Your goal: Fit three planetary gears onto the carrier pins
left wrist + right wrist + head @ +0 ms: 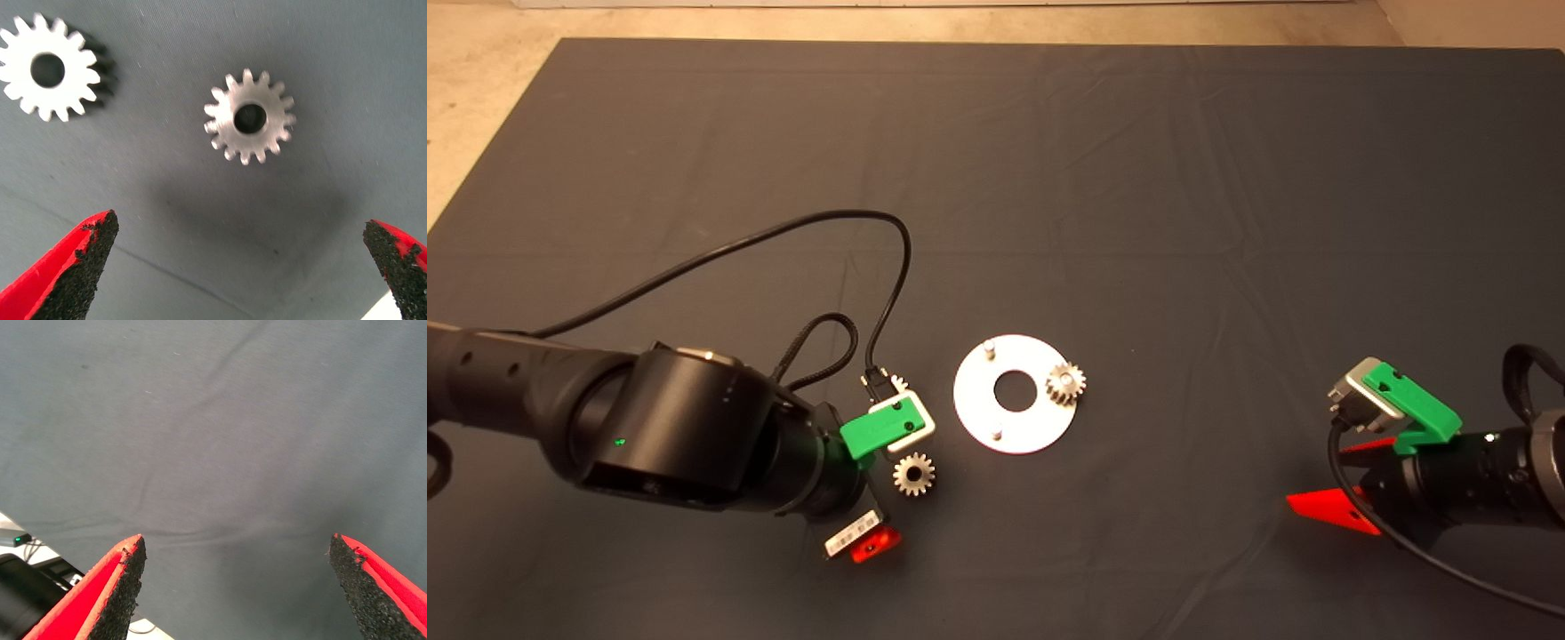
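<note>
Hovering with my left claw spread wide and empty over two loose planetary gears lying flat on the surface, just beside the round plate; one gear already sits on a carrier pin; risk: thin flat gear slips from my pads, or its neighbour gets nudged; right claw waits wide, well apart.

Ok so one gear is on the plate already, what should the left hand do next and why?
Probably lower the left hand toward the loose gear lying flat on the mat and close on it. Its fingers are wide open above that gear, and two carrier pins on the plate stand bare. The right hand waits open at the mat's right side.
</note>
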{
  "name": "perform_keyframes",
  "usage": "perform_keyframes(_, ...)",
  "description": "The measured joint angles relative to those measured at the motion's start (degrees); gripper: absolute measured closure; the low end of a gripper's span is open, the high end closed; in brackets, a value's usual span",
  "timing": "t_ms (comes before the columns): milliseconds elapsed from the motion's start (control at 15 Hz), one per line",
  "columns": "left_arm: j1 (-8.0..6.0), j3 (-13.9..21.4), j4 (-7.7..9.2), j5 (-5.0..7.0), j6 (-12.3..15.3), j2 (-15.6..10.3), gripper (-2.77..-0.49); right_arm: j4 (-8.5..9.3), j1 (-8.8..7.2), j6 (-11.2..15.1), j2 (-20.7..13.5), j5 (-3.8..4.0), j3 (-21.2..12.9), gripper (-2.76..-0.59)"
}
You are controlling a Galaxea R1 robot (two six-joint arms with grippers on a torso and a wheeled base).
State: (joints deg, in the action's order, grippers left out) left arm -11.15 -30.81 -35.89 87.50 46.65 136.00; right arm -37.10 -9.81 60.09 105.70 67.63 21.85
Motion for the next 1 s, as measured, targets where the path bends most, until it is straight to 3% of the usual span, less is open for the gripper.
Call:
perform_keyframes(467, 0.07, -0.09, -5.81, -0.01, 1.12, 1.18, -2.65, 0.0, 0.12, -0.2, -0.43, -0.2, -0.05, -2.02)
perform_keyframes(600, 0.65, -0.09, -7.3, -0.05, 2.16, 1.49, -2.65, 0.0, 0.17, -0.22, -0.48, -0.18, -0.05, -2.02)
perform_keyframes(1000, 2.14, 0.07, -9.51, -0.05, 3.71, 1.65, -2.65, 0.0, 0.45, -0.22, -0.48, -0.22, -0.05, -2.02)
